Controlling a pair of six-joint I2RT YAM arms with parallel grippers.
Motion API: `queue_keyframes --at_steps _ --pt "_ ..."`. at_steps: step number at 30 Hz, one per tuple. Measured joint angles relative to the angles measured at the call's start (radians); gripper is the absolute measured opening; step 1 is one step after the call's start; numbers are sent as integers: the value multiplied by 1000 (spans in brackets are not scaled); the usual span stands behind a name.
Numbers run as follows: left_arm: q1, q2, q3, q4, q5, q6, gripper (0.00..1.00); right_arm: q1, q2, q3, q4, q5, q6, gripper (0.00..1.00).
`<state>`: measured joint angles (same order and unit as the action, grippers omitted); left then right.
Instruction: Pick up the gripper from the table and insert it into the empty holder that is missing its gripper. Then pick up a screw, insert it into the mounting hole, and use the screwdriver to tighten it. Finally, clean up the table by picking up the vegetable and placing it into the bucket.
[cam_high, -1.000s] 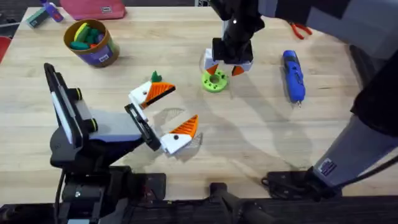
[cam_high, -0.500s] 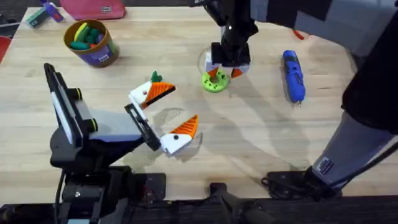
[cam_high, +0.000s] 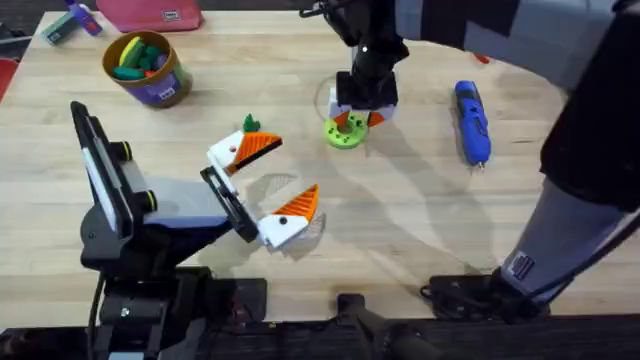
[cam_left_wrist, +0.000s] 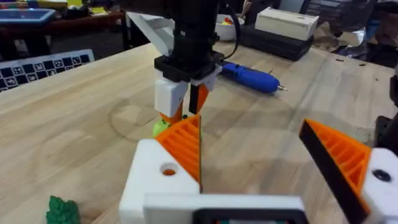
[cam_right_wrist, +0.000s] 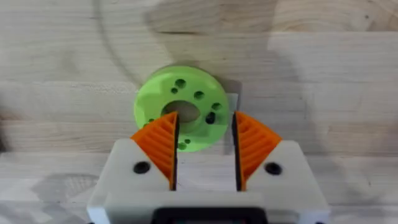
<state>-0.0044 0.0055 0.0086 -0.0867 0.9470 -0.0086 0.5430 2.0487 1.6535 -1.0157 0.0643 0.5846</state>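
The green disc (cam_high: 344, 131) with holes, lying on the wooden surface (cam_high: 420, 220), serves as the landmark. Far to its left and toward the back stands the bucket (cam_high: 146, 68), yellow-rimmed with a purple label and coloured toys inside. Nearer, to the disc's left and toward the front, the left claw (cam_high: 268, 190) rests open, its two white blocks with orange wedges spread well apart. A small dark green vegetable (cam_high: 250, 124) lies just beside that claw's farther block, left of the disc. The right claw (cam_right_wrist: 204, 155) hangs directly over the disc; its orange pads (cam_right_wrist: 163, 144) stand a narrow gap apart, gripping nothing, with the disc's near edge showing between them. To the disc's right, well apart, lies the blue screwdriver (cam_high: 472, 121), its thin bit pointing toward the front edge.
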Motion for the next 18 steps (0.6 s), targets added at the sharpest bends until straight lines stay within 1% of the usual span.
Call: queue_keyframes --at_steps 7,12,18 --pt "0 0 0 0 0 0 985 2 0 0 0 0 0 390" --pt "0 0 0 0 0 0 985 4 17 0 1 4 0 302" --pt "0 0 0 0 0 0 985 4 17 0 -2 24 0 243"
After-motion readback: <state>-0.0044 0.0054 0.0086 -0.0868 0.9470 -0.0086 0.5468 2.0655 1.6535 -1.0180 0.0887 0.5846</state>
